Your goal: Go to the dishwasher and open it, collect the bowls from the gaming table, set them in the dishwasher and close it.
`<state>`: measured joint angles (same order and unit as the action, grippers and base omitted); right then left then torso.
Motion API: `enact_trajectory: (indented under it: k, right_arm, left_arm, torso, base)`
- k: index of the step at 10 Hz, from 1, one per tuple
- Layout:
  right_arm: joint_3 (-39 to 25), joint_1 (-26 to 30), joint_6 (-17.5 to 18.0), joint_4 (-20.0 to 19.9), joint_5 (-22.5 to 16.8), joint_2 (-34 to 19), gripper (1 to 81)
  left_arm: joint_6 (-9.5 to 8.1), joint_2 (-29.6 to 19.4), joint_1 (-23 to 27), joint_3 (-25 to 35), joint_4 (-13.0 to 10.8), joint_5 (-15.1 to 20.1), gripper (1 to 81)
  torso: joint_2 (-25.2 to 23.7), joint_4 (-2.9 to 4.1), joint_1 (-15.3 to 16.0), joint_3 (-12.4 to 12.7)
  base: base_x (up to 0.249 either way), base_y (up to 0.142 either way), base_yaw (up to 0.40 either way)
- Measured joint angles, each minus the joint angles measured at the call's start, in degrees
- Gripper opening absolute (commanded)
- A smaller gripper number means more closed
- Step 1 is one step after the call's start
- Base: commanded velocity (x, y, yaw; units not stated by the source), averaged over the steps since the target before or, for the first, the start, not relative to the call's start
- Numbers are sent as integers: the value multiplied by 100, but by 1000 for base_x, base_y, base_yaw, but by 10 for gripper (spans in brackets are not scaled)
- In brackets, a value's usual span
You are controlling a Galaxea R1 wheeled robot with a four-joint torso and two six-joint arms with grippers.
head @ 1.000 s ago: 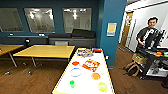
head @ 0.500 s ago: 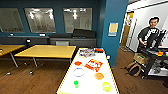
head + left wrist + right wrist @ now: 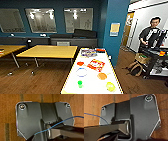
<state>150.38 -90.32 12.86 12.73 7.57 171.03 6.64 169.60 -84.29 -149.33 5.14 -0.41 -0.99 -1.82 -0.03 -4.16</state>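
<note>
In the head view the gaming table (image 3: 72, 82) stands just ahead, carrying the bowls: red (image 3: 80, 63), pale bluish, orange (image 3: 102, 76), green, yellow (image 3: 110, 86). They look light, stiff and slippery; the rim seems the best hold. In both wrist views I cannot tell the grippers' state.

Glossy white gaming table (image 3: 93, 75) top, plastic-looking bowls (image 3: 102, 76), brown wood-plank floor (image 3: 37, 80).

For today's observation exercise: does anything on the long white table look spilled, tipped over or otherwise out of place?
Nothing stands out. The bowls, red, pale bluish, orange, green and yellow, sit apart on the white gaming table. The game boxes lie flat. No spill shows.
</note>
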Motion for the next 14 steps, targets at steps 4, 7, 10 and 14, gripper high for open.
enact_trajectory:
  k: [4,7,10,14]
  right_arm:
    - [-7,0,0,0,0,38,811]
    - [0,0,0,0,-2,-11,811]
    - [-2,0,0,0,2,6,811]
    - [-11,0,0,2,-5,35,811]
  left_arm:
    - [0,-13,-2,-2,0,0,811]
    - [0,17,2,2,0,-5,811]
    - [0,4,0,0,0,0,811]
    - [0,-24,0,-6,0,-5,811]
  torso:
    - [0,0,2,0]
    - [0,0,2,0]
    - [0,0,0,0]
    - [0,0,0,0]
  base:
    - [0,91,0]
    - [0,84,0]
    - [0,76,0]
    - [0,17,0]
